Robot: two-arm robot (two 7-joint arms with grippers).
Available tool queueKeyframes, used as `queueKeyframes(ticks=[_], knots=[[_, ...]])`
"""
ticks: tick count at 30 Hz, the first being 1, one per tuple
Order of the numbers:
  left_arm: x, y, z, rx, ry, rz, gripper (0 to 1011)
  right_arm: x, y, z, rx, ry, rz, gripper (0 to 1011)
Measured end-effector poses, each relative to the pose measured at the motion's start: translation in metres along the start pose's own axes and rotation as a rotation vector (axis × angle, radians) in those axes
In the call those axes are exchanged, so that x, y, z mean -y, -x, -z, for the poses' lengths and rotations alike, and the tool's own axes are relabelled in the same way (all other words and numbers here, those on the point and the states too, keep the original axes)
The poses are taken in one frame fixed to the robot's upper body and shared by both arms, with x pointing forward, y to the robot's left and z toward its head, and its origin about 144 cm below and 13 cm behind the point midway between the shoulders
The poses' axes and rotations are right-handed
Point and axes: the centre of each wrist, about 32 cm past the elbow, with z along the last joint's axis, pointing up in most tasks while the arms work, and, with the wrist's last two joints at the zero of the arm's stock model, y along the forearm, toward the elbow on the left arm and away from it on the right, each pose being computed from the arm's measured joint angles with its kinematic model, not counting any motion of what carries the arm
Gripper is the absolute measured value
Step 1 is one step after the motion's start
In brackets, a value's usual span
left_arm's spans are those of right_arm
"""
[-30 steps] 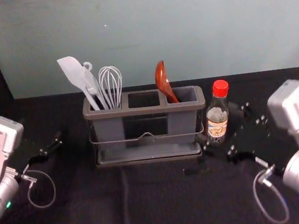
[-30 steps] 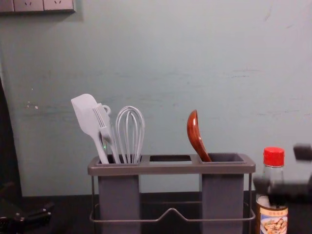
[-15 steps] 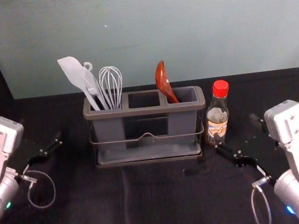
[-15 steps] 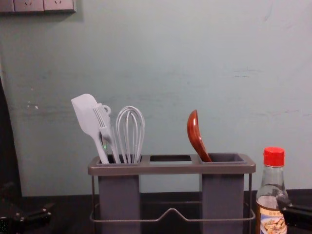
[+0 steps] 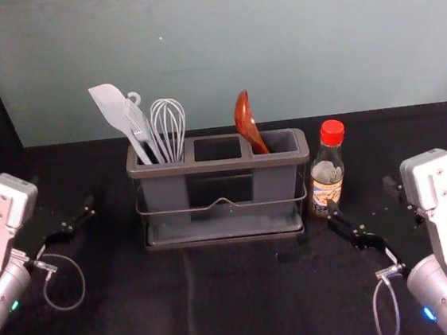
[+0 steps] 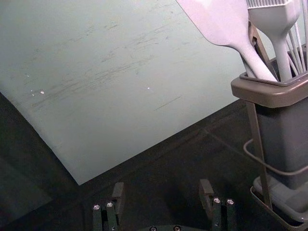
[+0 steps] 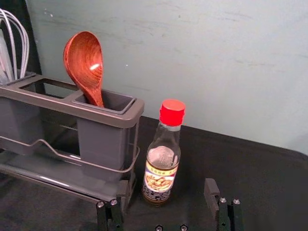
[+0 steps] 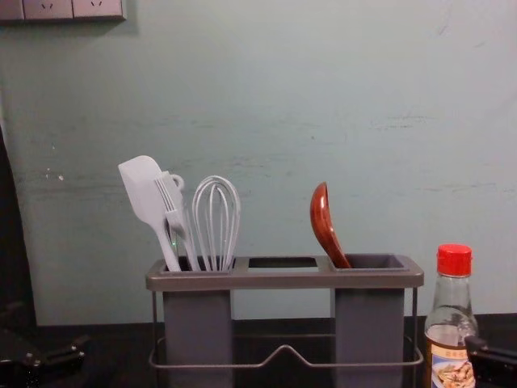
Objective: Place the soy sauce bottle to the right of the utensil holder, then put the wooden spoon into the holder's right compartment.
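Bottle [image 5: 327,174] just beyond right gripper [image 5: 361,195].

From here, a hand could pass freely over the tabletop [image 5: 238,302] in front of the utensil holder [image 5: 219,166]. At its right end, the soy sauce bottle [image 5: 327,176] leaves just a thin gap, and the right gripper [image 5: 362,195] crowds the bottle's near side. The middle compartment opens upward between whisk [image 5: 169,129] and wooden spoon [image 5: 245,120].
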Motion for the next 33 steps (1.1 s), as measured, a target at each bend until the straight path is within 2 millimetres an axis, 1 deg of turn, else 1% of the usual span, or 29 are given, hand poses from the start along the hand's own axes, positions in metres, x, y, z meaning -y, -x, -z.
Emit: queueKeyframes(ticks=[8,33], knots=[[0.0,0.0,0.0,0.0,0.0,0.0,1011,-0.0009,-0.0032,-0.0006,-0.025,0.008,-0.026,1002],[0.0,0.0,0.0,0.0,0.0,0.0,1011,-0.001,-0.0022,-0.0008,-0.023,0.007,-0.023,1003]])
